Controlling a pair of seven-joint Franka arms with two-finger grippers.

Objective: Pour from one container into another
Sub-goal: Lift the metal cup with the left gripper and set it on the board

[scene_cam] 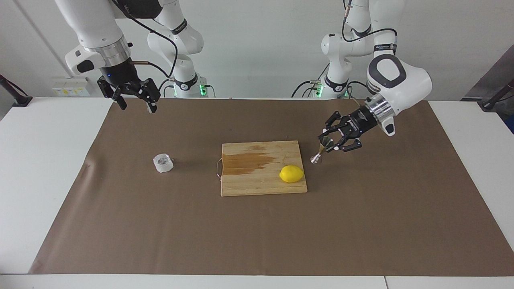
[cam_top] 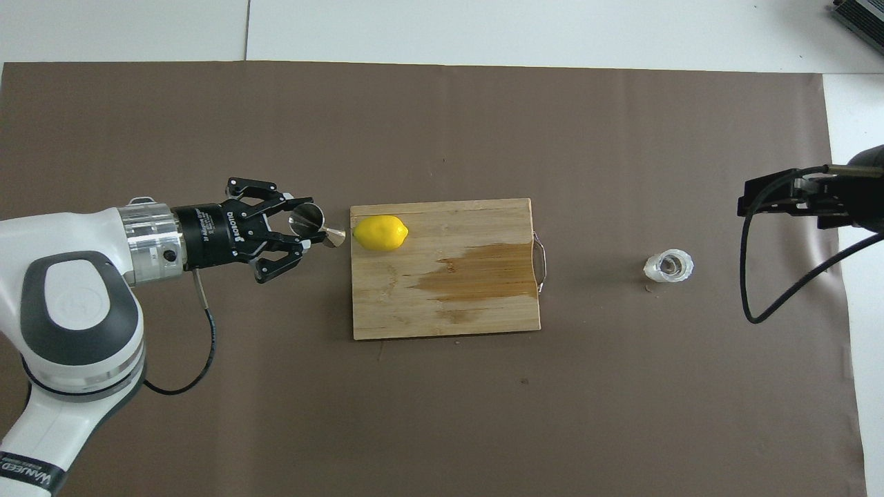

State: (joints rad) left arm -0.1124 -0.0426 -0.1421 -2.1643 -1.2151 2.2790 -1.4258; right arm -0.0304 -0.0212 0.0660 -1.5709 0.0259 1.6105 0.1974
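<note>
The steel jigger (scene_cam: 316,157) is beside the cutting board, toward the left arm's end of the table, and leans toward that end. My left gripper (scene_cam: 327,143) is shut on its upper cone; it also shows in the overhead view (cam_top: 304,222), with the jigger's lower cone (cam_top: 334,237) sticking out past the fingers. The ribbed clear cup (scene_cam: 163,163) stands upright on the brown mat toward the right arm's end (cam_top: 668,266), with nothing touching it. My right gripper (scene_cam: 135,102) hangs open and empty in the air over the right arm's end of the mat, and waits.
A wooden cutting board (scene_cam: 249,182) with a wet brown stain lies mid-table (cam_top: 442,314). A yellow lemon (scene_cam: 291,174) sits on its corner next to the jigger (cam_top: 380,232). The brown mat (scene_cam: 257,241) covers most of the white table.
</note>
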